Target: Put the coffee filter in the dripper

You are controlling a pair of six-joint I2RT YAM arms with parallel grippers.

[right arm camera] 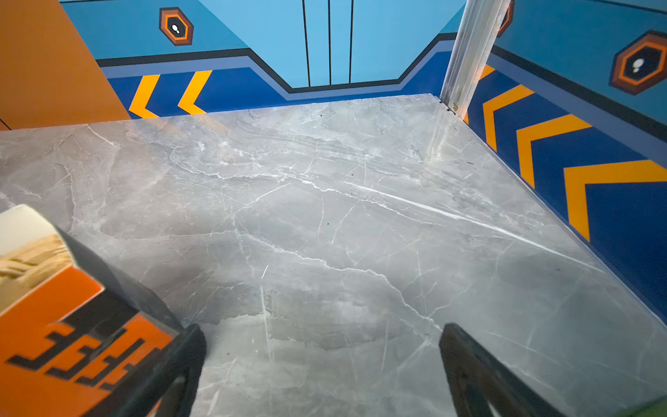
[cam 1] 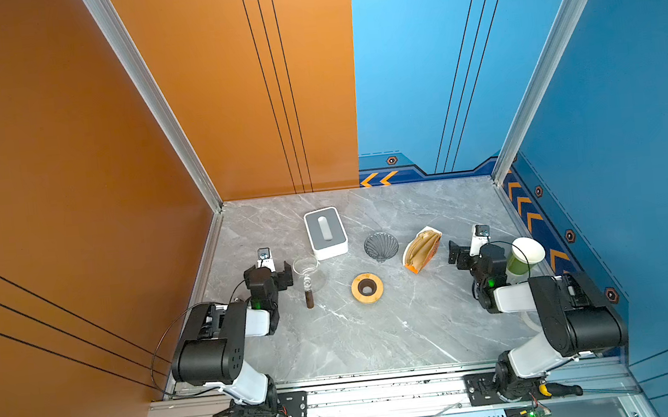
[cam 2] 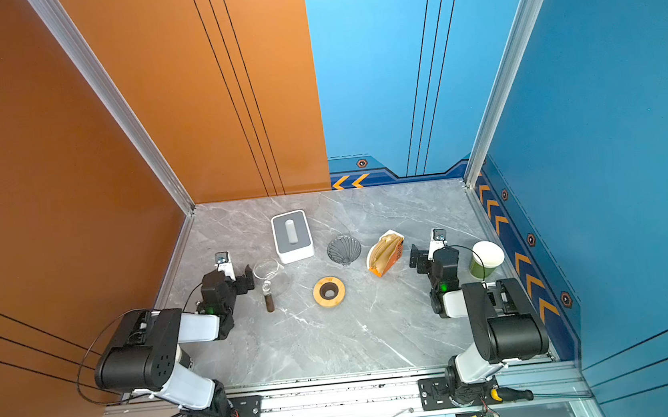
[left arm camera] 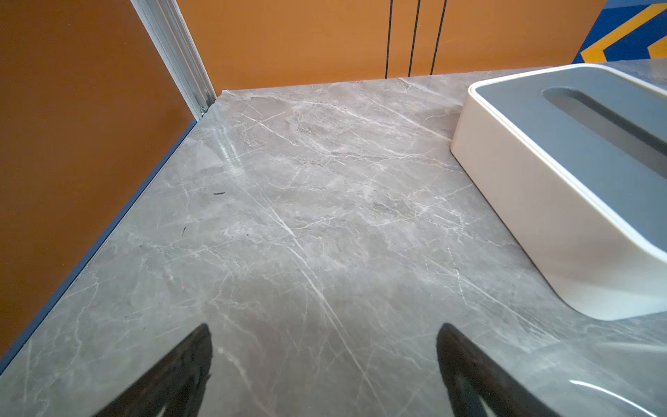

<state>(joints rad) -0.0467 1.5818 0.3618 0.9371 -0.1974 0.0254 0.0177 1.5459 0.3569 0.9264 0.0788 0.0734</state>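
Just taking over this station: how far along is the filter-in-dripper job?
Nothing looks done: the dripper sits empty on the table. Nothing in hand: left gripper and right gripper are open and empty. Left: pick a coffee filter from the orange box beside the dripper and seat it.

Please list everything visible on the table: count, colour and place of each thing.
table: one, grey marble, under everything.
tissue box: one, white with grey top, back left.
dripper: one, dark grey, middle, empty.
coffee filters: stack, tan, inside orange box right of dripper.
wooden ring: one, light brown, before the dripper.
glass server: one, clear, brown handle, left side.
cup: one, green, far right.
left gripper: one, black, open, empty.
right gripper: one, black, open, empty.
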